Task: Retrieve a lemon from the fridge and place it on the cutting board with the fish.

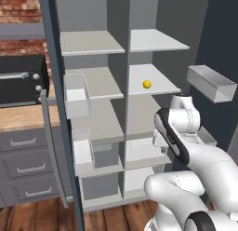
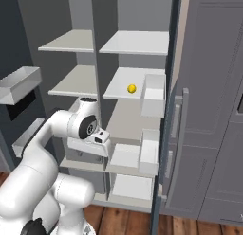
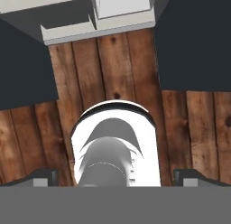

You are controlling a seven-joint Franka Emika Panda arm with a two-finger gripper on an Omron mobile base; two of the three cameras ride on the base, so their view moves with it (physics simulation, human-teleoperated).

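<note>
The fridge (image 1: 93, 44) stands in front of me with both doors swung wide, its light grey shelves (image 2: 133, 42) bare except for the lemon (image 1: 147, 84). The lemon (image 2: 132, 88) is small and bright yellow and sits on the second shelf from the top, in the right-hand column. My arm is folded low in front of the lower shelves, well below the lemon. My gripper (image 3: 118, 177) points down at the wooden floor (image 3: 113, 65), open wide, with its dark fingertips (image 3: 43, 177) far apart and nothing between them. The cutting board and the fish are out of view.
Door bins (image 2: 153, 94) hang on the inside of the open doors, one (image 1: 211, 83) to the right of the lemon's shelf. A black oven (image 1: 21, 81) sits on a wooden counter over grey drawers (image 1: 23, 155) at the left. Tall grey cabinets (image 2: 213, 111) stand at the right.
</note>
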